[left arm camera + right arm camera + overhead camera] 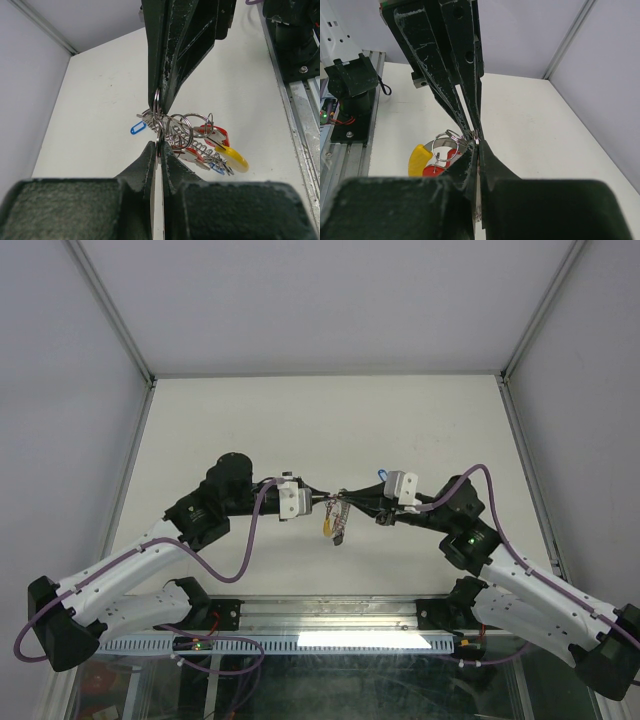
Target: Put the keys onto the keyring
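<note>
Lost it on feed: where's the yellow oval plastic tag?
Top view, mid-table: yellow oval plastic tag hangs below where left end effector and right end effector meet, beside red tags.

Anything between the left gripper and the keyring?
Nothing visible. The left gripper and right gripper are both shut on the ribbed silver-grey metal keyring in mid-air; small silver keys with plastic tags hang from it.

One left gripper [324, 502], one right gripper [349, 500], one keyring [199, 145], several keys [217, 136]
</note>
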Robot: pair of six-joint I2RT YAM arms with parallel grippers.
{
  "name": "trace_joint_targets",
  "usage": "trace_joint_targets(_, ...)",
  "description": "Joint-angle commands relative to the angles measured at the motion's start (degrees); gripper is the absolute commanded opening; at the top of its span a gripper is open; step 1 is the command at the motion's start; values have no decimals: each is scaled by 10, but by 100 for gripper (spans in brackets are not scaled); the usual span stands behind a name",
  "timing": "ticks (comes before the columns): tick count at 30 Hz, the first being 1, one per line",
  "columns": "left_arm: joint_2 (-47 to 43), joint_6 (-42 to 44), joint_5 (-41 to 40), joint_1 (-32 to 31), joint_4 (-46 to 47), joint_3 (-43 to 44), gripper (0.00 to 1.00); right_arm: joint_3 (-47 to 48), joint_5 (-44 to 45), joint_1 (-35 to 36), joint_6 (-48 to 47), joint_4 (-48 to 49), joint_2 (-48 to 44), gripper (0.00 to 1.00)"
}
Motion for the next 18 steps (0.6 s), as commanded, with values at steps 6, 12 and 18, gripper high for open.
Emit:
trace_joint_targets(6,5,11,-24,-4,-14,-20,0,2,19,2,31,148,-23,0)
trace_joint_targets(12,10,14,-28,-5,-14,-23,0,-4,18,3,50,174,-23,0)
trace_joint_targets(18,13,13,-28,-5,4,-28,0,-13,16,3,72,206,-20,0)
